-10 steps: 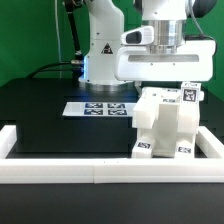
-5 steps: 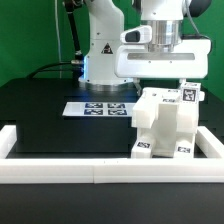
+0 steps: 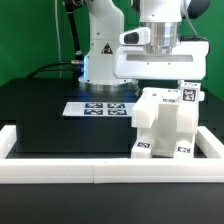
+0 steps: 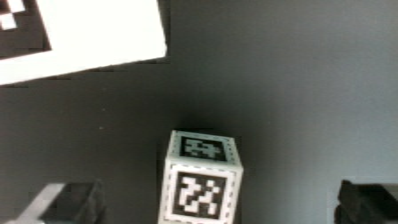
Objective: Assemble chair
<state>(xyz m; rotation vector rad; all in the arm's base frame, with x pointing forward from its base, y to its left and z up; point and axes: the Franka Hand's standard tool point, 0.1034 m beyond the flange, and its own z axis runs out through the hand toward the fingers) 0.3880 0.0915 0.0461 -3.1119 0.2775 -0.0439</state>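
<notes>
Near the front edge of the black surface, close behind the white border rail, stood the chair, part-built, toward the exterior view's right. Claw hung behind it, released, jaws wide apart, holding nothing; in the wrist view both fingers showed as blurred dark shapes either side of a small tagged post, not touching it. Which chair part that post was, I could not tell.

Handling, as a guess: chunky matte plastic, stiff, probably light, not fragile; matte faces should grip fine, though the blocky body looked too wide for the jaws. Best hold was likely across a narrow post or a thin upright slab, flat sides against the pads.

Looks: all white, boxy, stepped shape with a taller back part, small black-and-white square tags on front and top faces. Marker board lay flat behind it, near the surface's middle.
</notes>
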